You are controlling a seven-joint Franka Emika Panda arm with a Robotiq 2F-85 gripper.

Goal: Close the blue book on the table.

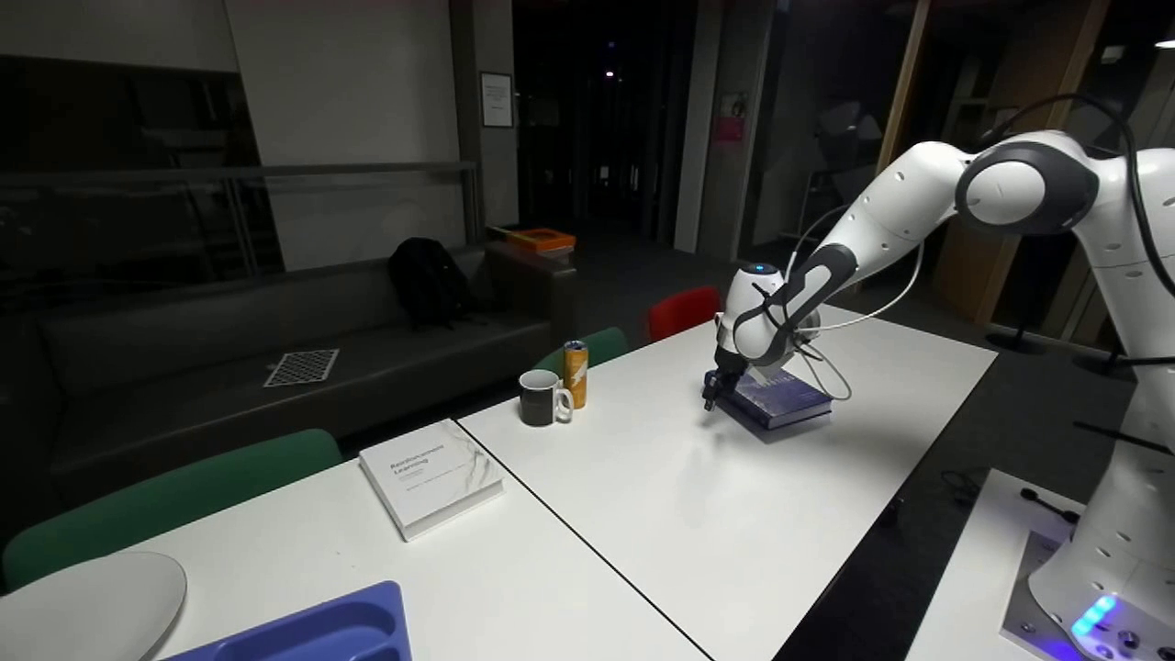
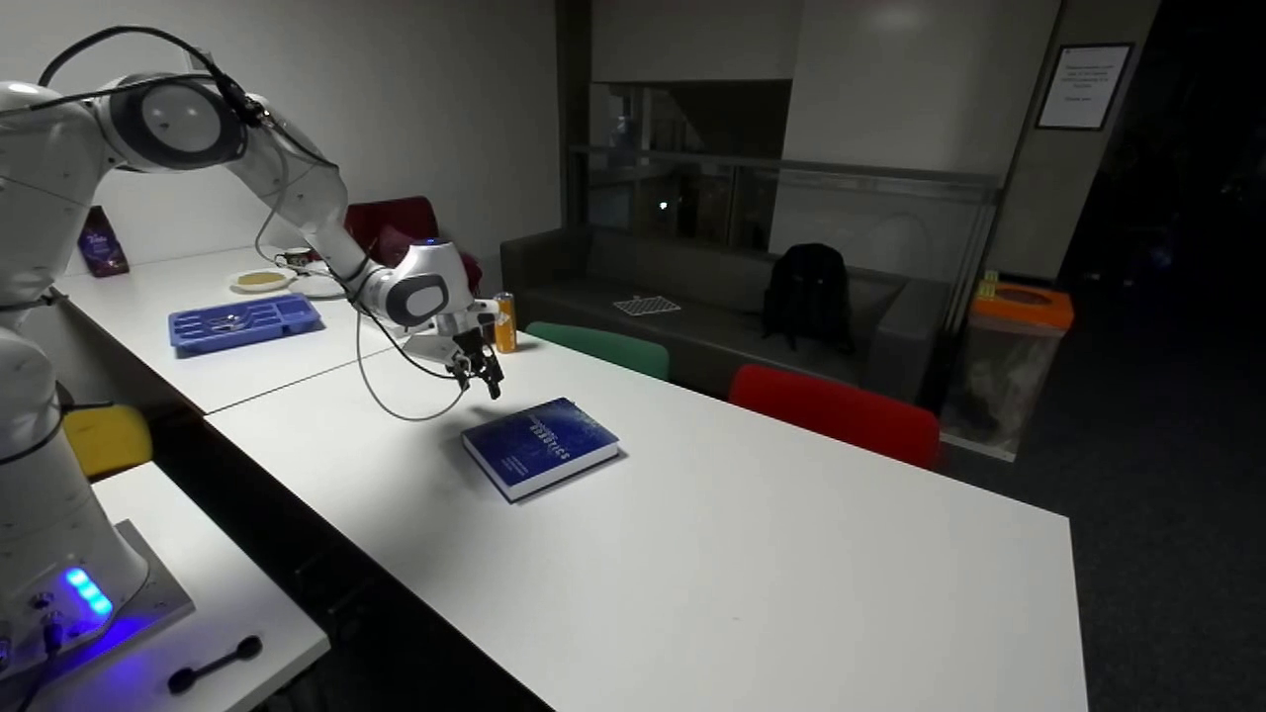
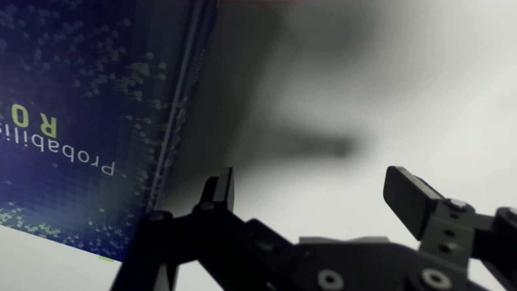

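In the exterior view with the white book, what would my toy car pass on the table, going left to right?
A white plate, a blue tray, a white book, a mug, an orange can, a blue book.

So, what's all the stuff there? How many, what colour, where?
tables: 2, white, near sofa
blue book: 1, blue, closed on table
white book: 1, white, on table
can: 1, orange, on table
mug: 1, black and white, beside can
tray: 1, blue, on table
plates: 2, white, near tray
packet: 1, purple, on table
chairs: at least 4, green, red, yellow, around table
sofa: 1, dark grey, behind table
backpack: 1, black, on sofa
grid panel: 1, white, on sofa
bin: 1, orange-topped, beside sofa
notice: 1, white, on wall
small, dim things: left out
robot arm: 1, white and grey, on side table
fingers: 2, black, beside blue book
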